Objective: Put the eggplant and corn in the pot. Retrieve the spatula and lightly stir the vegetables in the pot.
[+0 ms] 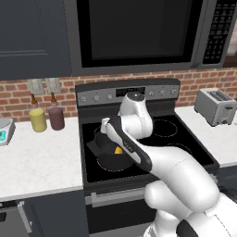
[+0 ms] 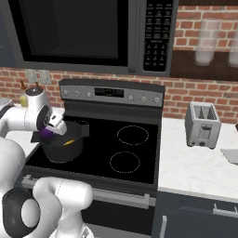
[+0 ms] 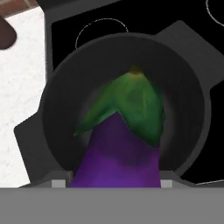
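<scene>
On the table left of the stove, at its back edge against the brick wall, a yellow jar (image 1: pixel 38 120) stands just beside a maroon jar (image 1: pixel 56 118), with a small scale-like device (image 1: pixel 3 130) near the table's left edge. The black stove (image 1: pixel 185 139) sits between the two table sections, and the pot (image 2: pixel 62 144) rests on its front-left burner, close to the stove's left edge, its flat side handles sticking out. A small yellow-orange piece, the corn (image 1: pixel 118 150), lies inside the pot toward its near side; it also shows in the right base view as a yellow sliver at the pot's rim. The white arm reaches over the pot, and the claw (image 2: pixel 50 131) hangs just above its opening, closed around the eggplant (image 3: pixel 120 162). In the hand view the eggplant fills the space between the fingertips, its purple body low in the frame and its green cap pointing toward the pot's dark interior, directly over the middle of the pot. In the right base view the purple of the eggplant shows at the claw, at about the level of the pot's rim. On the table right of the stove, a silver toaster (image 2: pixel 202 124) stands near the back wall, well apart from the pot.
</scene>
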Controlling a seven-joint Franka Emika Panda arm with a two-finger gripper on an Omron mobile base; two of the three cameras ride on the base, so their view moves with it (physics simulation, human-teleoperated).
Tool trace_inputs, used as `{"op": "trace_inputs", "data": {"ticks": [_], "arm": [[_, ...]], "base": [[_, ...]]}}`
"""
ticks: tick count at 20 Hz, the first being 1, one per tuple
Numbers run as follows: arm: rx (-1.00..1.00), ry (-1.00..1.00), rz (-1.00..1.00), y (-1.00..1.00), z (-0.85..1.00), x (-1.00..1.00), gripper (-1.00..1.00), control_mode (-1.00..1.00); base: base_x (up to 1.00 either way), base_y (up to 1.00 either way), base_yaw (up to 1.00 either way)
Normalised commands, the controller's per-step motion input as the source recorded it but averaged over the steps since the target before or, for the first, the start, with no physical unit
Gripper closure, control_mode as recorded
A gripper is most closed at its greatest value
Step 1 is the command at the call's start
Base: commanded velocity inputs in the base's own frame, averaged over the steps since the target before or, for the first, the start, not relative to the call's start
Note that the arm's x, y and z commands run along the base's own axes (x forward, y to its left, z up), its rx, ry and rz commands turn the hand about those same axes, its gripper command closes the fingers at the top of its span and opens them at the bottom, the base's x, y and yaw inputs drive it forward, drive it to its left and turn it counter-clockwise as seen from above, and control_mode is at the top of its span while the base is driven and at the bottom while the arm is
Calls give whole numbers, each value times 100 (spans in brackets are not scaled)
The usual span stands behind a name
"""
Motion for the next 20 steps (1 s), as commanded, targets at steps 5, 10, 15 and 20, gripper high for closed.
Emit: {"op": "trace_inputs", "data": {"ticks": [5,10,15,20], "arm": [[-2,0,0,5,-43,14,100,-100],[-1,-1,0,0,-39,15,100,-100],[0,-4,0,0,-29,17,100,-100],[0,-5,0,0,-17,21,100,-100]], "base": [[0,0,0],[0,0,0],[0,0,0],[0,0,0]]}}
